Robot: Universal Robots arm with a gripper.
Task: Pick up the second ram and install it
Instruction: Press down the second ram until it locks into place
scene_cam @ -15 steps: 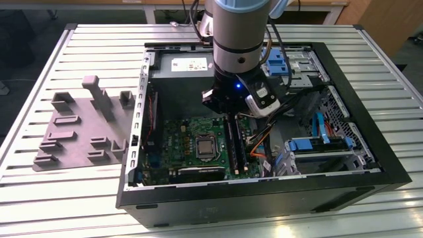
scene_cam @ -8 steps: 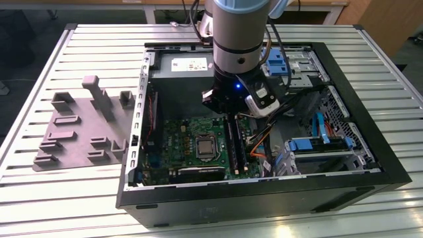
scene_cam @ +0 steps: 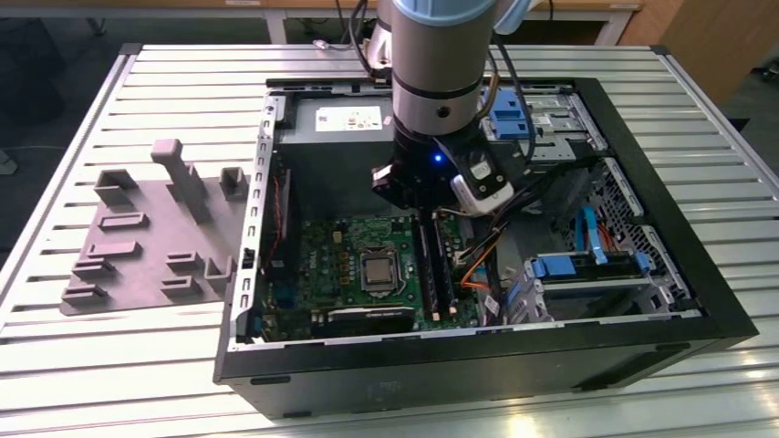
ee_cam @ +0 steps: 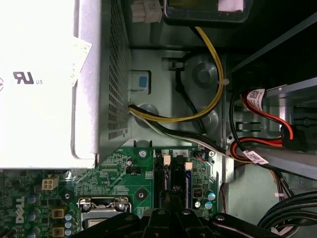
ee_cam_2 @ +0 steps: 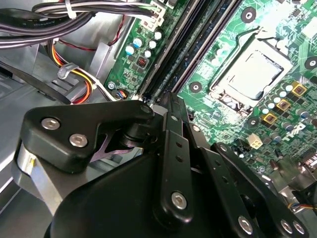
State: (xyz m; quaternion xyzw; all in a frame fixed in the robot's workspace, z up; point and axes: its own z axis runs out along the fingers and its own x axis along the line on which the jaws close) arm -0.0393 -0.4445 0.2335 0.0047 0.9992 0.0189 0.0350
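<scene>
Hovering inside the open computer case, the claw sits low over the green board, directly above the long black memory slots. In the second wrist view its black fingers appear drawn close together, their tips pointing down at the slots; whether a thin dark stick is pinched between them cannot be told, since the linkage hides the tip gap. The second ram cannot be singled out with certainty: in the exterior view a long dark strip stands in the slot area just beside the processor socket, under the claw, but whether that is a seated stick or a bare slot is unclear. The grey plastic tray on the slatted worktop, well apart on the exterior view's left, shows only its raised blocks. Judged from this, whether a stick is being inserted now cannot be told; full seating is not confirmed. Around the slots lie the power-supply box, yellow and black cables, and red cables near the drive bays.
</scene>
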